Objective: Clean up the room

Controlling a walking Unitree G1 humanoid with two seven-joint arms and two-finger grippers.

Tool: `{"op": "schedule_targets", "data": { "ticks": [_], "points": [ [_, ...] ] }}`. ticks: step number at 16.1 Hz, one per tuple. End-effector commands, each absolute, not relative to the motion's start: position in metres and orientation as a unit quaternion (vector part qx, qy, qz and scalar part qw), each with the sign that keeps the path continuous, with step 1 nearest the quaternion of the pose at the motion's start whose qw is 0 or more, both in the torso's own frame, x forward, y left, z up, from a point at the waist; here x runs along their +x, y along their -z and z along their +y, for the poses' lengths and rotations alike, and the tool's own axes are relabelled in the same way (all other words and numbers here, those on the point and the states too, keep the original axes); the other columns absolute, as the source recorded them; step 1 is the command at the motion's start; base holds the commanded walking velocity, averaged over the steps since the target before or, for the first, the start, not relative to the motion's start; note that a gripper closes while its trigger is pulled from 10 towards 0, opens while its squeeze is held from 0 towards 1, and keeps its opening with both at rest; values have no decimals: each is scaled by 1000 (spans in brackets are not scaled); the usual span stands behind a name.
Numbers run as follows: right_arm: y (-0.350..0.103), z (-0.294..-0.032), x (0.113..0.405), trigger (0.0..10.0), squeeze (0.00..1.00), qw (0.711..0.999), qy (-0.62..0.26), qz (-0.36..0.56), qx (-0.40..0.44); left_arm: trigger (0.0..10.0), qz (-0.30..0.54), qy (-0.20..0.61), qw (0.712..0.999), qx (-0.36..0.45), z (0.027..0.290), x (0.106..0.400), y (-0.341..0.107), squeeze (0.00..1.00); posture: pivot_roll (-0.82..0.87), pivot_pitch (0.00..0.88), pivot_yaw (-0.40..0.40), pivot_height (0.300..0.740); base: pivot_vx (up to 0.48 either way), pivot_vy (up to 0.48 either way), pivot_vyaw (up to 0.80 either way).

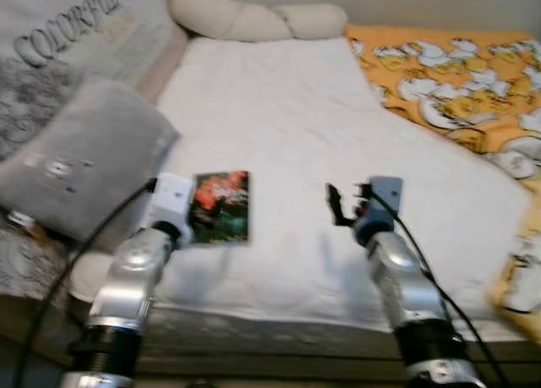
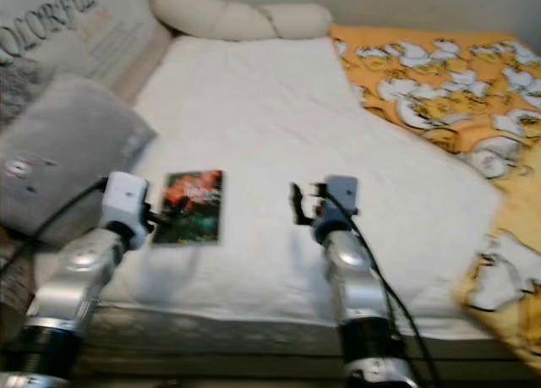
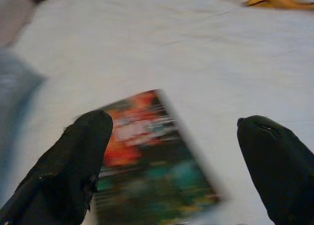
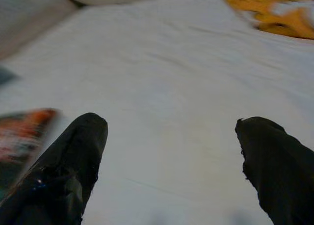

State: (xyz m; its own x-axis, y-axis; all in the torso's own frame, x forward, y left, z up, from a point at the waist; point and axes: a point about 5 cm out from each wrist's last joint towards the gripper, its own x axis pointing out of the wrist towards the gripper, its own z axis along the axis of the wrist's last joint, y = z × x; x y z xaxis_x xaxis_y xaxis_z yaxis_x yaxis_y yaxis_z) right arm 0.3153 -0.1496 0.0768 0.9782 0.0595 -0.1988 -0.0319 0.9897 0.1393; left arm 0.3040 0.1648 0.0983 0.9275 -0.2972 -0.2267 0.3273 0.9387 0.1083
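A thin book with a red and dark green cover lies flat on the white bed sheet, near the bed's front left. My left gripper is open in the air above and short of the book, and the book lies on the bed well beyond its fingers. My right gripper hovers over bare sheet to the right of the book. In the right wrist view it is open with nothing between its fingers, and the book's edge shows off to one side.
A grey pillow rests at the bed's left side, with a printed cushion behind it. A cream bolster lies at the head. An orange duck-print blanket covers the right side. The mattress front edge is just below my arms.
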Motion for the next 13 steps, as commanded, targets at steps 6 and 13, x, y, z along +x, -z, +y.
{"op": "schedule_targets", "data": {
  "ticks": [6, 13],
  "points": [
    [-78, -146, 317, 10000, 1000, 992, -21, 101, 69, 10000, 99, 150, 980, 83, 173, 306, -103, 396, 8, 0, -2, 740, 0, -347, 0],
    [-78, -147, 318, 10000, 1000, 992, -19, 104, 64, 10000, 99, 150, 980, 83, 173, 308, -103, 396, 6, 0, -1, 740, 0, -345, 0]
  ]
}}
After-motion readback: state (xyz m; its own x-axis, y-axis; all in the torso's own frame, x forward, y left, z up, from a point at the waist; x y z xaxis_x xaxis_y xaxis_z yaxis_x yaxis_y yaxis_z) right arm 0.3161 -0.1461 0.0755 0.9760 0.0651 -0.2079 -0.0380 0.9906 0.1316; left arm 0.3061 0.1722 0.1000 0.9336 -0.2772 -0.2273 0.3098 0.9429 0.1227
